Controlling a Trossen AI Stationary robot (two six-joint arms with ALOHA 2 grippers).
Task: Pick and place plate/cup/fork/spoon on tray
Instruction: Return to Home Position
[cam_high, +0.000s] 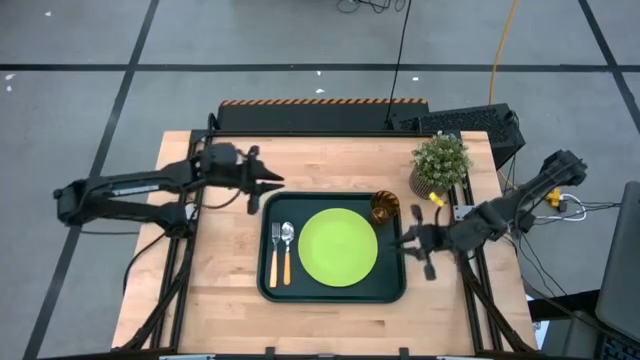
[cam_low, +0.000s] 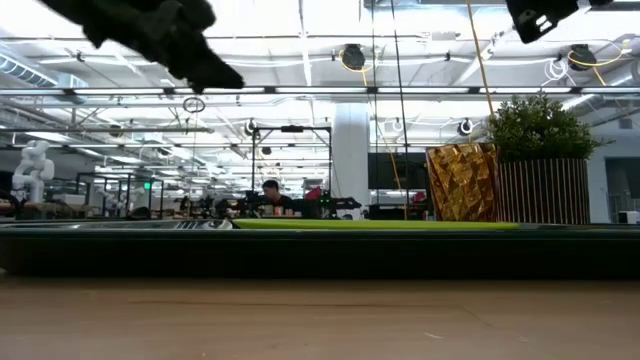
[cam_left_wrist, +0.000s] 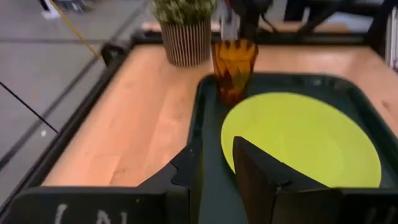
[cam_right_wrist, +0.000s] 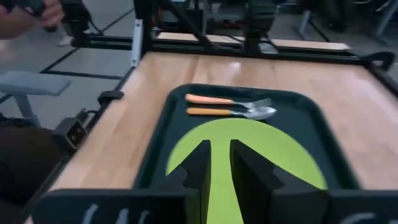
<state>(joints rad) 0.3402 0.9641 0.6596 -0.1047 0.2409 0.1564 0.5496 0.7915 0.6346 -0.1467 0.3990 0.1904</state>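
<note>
Standing at the front edge of the table, the nearest thing to me is the tray (cam_high: 264, 285), sitting mid-table and already looking fully loaded. The plate (cam_high: 338, 247) is lying flat in the middle of it, taking up most of the room, which is probably why the fork (cam_high: 274, 252) and spoon (cam_high: 287, 250) are tucked side by side in the strip on the left arm's side, handles pointing toward me. The cup (cam_high: 385, 208) is standing upright in the far corner on the right arm's side, just beside the plate rim, squeezed into the leftover space.

Both arms are hanging clear of the load. The right gripper (cam_high: 404, 241) is hovering just off the tray's edge, fingers a little apart and pinching nothing. Further back, the left gripper (cam_high: 272, 184) is sitting over the tray's far left corner, also parted and empty.

Beyond that there's a potted plant (cam_high: 440, 163) near the back edge, not part of the job. I'm guessing the task is basically done.
</note>
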